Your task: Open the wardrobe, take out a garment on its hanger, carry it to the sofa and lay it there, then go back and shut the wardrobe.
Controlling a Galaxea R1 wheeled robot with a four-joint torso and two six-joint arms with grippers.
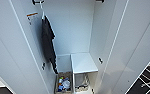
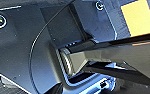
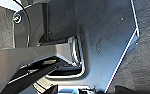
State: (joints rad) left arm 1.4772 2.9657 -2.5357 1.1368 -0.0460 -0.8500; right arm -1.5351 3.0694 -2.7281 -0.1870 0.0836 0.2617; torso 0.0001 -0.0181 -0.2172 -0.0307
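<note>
The wardrobe point(image 1: 71, 27) stands open straight ahead in the head view, its left door point(image 1: 13, 50) and right door point(image 1: 131, 45) swung out towards me. Inside at the upper left, a black short-sleeved shirt point(image 1: 48, 42) hangs from the rail point(image 1: 37, 2) on its own thin white hanger point(image 1: 43, 13). The rest of the hanging space beside it shows bare white back wall. Both wrist views show dark robot parts close up over the floor.
A white shelf box point(image 1: 83, 62) fills the wardrobe's lower right. An open basket point(image 1: 63, 83) with coloured items sits on the bottom left, another point(image 1: 82, 85) under the shelf. An orange-edged label point(image 1: 32, 17) is on the left inner side wall. Dark floor point(image 1: 146, 80) shows at right.
</note>
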